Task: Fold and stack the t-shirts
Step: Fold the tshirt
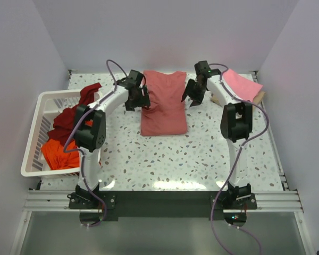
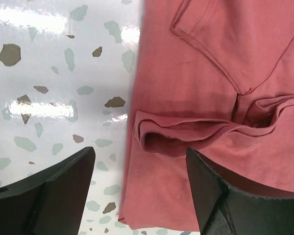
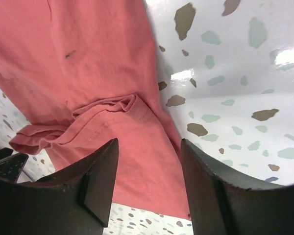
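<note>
Your left hand [image 1: 136,96] hangs open above the left edge of the dusty rose-red t-shirt [image 1: 164,109], with its fingers apart and nothing between them. Your right hand [image 1: 193,94] is open too, above the shirt's right edge, and it grips nothing. The rose-red shirt lies folded into a rectangle on the far middle of the speckled counter [image 1: 165,159], with its neckline toward the back wall. A loose fold of cloth bunches at each side below the hands.

The bright pink t-shirt [image 1: 241,84] lies at the far right corner on something brown, perhaps cardboard, though the view is too poor to be sure. In the white slatted basket [image 1: 34,133] on the left, the dark maroon t-shirt [image 1: 69,114] spills over the far rim. The orange t-shirt [image 1: 58,153] sits at the basket's near end.
</note>
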Controlling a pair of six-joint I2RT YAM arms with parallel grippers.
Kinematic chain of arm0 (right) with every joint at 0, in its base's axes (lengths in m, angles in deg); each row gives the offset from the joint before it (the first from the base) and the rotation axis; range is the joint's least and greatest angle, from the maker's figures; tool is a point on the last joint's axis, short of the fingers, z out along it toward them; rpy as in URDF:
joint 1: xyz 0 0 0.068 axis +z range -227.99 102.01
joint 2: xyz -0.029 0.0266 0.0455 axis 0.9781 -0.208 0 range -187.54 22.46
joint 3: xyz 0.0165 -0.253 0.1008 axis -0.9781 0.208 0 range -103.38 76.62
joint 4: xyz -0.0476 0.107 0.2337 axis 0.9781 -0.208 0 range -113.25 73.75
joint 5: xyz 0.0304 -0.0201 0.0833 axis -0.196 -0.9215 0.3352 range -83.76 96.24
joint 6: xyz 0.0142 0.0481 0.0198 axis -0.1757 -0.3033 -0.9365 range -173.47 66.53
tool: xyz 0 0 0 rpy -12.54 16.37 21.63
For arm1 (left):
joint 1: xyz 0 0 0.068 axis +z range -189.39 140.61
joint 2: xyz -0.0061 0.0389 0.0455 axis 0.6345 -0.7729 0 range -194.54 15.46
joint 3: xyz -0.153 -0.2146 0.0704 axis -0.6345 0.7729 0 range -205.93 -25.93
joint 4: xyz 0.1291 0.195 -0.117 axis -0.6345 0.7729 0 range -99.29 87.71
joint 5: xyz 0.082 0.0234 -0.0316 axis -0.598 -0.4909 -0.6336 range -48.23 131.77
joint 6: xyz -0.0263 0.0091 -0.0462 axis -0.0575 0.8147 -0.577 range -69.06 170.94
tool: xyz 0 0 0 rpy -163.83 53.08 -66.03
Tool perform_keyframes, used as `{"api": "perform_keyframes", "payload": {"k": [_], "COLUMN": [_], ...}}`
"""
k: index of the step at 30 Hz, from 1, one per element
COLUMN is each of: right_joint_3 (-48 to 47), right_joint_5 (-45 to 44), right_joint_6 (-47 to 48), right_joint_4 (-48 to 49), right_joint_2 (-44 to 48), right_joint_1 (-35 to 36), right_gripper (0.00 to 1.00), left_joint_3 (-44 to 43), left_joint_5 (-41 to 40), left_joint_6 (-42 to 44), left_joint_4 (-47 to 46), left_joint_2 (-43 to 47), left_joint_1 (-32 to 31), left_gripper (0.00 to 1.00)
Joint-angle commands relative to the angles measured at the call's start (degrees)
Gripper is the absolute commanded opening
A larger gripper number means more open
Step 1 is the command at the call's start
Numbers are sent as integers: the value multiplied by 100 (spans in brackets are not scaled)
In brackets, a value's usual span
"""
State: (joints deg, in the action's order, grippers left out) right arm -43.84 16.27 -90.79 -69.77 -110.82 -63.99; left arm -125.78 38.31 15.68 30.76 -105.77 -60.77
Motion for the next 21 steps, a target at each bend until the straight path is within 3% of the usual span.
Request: {"api": "perform_keyframes", "payload": {"k": [1, 11, 21], "right_joint_3": [83, 2553, 3749], "right_joint_5": [140, 562, 650], "right_joint_6": [-39, 400, 366], "right_joint_4": [96, 684, 1159], "right_joint_2": [740, 2005, 2289], "right_joint_1": [-90, -12, 129], "right_gripper": [58, 59, 58], "left_joint_3": [-184, 2362, 3165], "left_joint_5": [100, 742, 681], "left_joint_6": [107, 73, -121], "left_joint_4": [-173, -1122, -1281], "left_joint_2": [529, 1857, 2095], "left_joint_1": [12, -15, -129], "left_gripper": [81, 83, 84]}}
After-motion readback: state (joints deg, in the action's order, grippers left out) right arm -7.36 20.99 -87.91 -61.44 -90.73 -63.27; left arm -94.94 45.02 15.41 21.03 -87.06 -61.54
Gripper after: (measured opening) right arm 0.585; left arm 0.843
